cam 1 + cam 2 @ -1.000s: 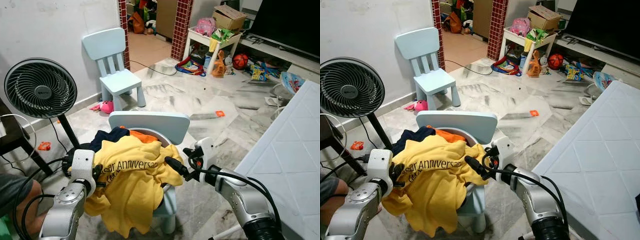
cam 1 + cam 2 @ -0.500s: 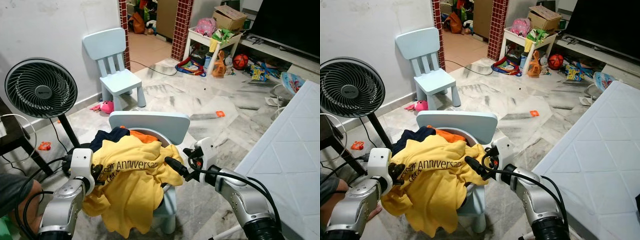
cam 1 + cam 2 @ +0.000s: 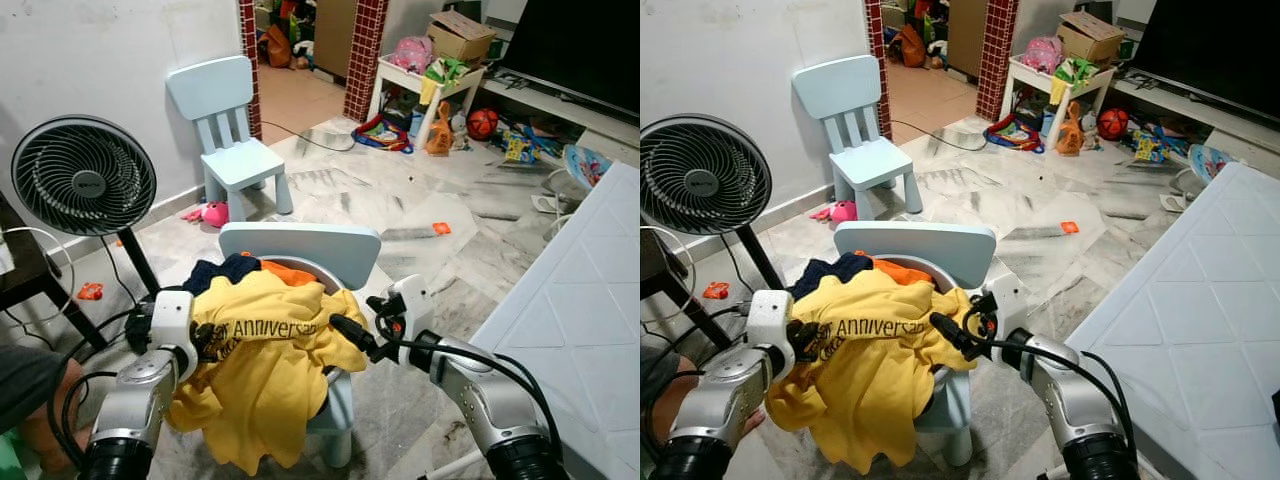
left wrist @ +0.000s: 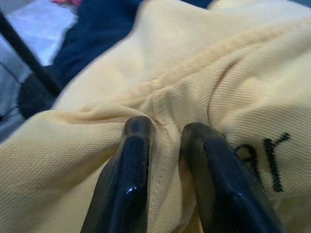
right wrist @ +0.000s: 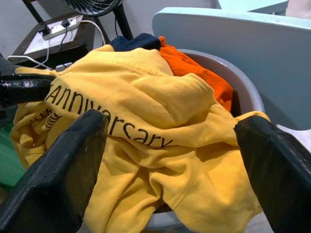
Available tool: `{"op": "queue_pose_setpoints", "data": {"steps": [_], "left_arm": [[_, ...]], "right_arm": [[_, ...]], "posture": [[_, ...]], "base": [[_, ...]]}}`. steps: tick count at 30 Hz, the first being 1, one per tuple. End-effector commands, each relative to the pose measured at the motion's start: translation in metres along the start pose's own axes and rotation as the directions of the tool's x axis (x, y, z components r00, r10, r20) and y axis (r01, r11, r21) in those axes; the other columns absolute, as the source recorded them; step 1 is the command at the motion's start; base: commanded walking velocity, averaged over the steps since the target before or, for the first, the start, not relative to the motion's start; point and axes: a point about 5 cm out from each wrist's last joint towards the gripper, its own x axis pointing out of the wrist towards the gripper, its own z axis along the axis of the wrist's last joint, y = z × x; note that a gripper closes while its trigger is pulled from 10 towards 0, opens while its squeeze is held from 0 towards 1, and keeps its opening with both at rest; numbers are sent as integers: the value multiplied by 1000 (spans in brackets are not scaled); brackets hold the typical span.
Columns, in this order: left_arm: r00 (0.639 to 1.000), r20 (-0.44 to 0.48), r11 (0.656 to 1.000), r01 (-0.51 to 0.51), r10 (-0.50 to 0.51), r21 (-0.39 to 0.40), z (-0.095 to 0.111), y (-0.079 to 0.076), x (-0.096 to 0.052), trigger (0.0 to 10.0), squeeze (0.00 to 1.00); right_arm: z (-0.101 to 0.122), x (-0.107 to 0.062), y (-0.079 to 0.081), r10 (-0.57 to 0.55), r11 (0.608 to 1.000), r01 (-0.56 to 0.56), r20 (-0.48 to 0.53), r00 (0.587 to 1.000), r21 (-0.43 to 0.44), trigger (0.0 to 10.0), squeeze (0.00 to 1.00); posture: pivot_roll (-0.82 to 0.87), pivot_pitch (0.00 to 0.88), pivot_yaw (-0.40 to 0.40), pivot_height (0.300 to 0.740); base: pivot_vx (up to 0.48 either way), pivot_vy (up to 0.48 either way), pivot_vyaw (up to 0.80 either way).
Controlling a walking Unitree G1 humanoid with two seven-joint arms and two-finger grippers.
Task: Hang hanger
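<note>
Marble floor; yellow shirt (image 3: 265,370) reads "Anniversary"; left pincer (image 4: 165,141) pinches it, right pincer (image 3: 340,326) spread.

Pale blue child's chair (image 3: 300,250) bearing grey basin (image 5: 243,97) heaped with yellow shirt (image 3: 270,370), between both jaws.

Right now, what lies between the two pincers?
The yellow shirt, draped over the basin on the blue chair, seen in both eye views.
</note>
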Motion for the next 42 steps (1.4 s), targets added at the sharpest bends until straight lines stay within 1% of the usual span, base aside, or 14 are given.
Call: {"op": "queue_pose_setpoints", "data": {"steps": [1, 2, 3, 4, 6, 8, 25, 28, 30, 31, 33, 35, 38, 42], "left_arm": [[999, -7, 999, 42, -42, 4, 1, -7, 3, 10000, 0], [999, -12, 999, 50, -50, 2, -1, -7, 3, 10000, 0], [998, -24, 998, 60, -60, 1, -3, -8, 3, 7765, 0], [998, -27, 998, 65, -65, 0, -4, -9, 3, 4902, 0], [997, -37, 998, 69, -69, -2, -7, -9, 3, 275, 0], [997, -38, 998, 70, -70, -3, -8, -9, 3, 0, 0], [996, -42, 997, 77, -78, -22, -14, -10, -2, 0, 0], [999, 23, 999, 38, -38, -16, -6, -9, -7, 0, 0], [998, 68, 1000, -2, 2, 5, -1, -7, -11, 0, 0], [998, 68, 1000, -2, 2, 5, -1, -7, -11, 0, 0], [989, 132, 994, -82, 72, 70, 3, -2, -18, 0, 0], [976, 185, 984, -140, 118, 107, 6, 2, -25, 0, 0], [966, 211, 972, -183, 150, 146, 4, 5, -29, 0, 0], [962, 228, 948, -208, 153, 242, 5, 2, -33, 0, 0]], "right_arm": [[5, -2, 0, -2, 1000, 3, 16, 1000, -29, 10000, 0], [5, -2, 0, -3, 1000, 4, 16, 1000, -28, 10000, 0], [5, -2, 0, -4, 1000, 5, 16, 1000, -28, 10000, 0], [5, -2, 0, -4, 1000, 5, 16, 1000, -27, 10000, 0], [5, -3, 0, -5, 1000, 6, 15, 1000, -26, 10000, 0], [5, -3, 0, -5, 1000, 6, 15, 1000, -26, 10000, 0], [4, -2, 0, -2, 1000, 2, 6, 1000, -18, 10000, 0], [4, -3, -1, -4, 1000, 5, 5, 1000, -18, 10000, 0], [4, -3, -1, -5, 1000, 6, 5, 1000, -18, 10000, 0], [4, -3, -1, -5, 1000, 6, 5, 1000, -18, 10000, 0], [4, -3, -1, -6, 1000, 6, 4, 1000, -17, 10000, 0], [4, -4, -1, -6, 1000, 6, 3, 1000, -16, 10000, 0], [4, -3, -1, -5, 1000, 5, 2, 1000, -16, 10000, 0], [4, -3, -1, -3, 1000, 3, 0, 1000, -19, 10000, 0]], "posture": [[-63, 30, -40, 740], [-63, 31, -40, 740], [-63, 32, -40, 740], [-63, 31, -39, 740], [-63, 33, -39, 740], [-62, 32, -41, 740], [-59, 33, -44, 740], [-59, 35, -44, 740], [-59, 34, -45, 740], [-59, 34, -45, 740], [-54, 36, -48, 740], [-51, 37, -50, 740], [-51, 37, -50, 740], [-51, 36, -55, 740]], "base": [[0, 0, 0], [0, 0, 0], [0, 0, 0], [0, 0, 0], [0, 0, 0], [0, 0, 0], [0, 0, 0], [0, 0, 0], [0, 0, 0], [0, 0, 0], [0, 0, 0], [0, 0, 0], [0, 0, 0], [0, 0, 0]]}}
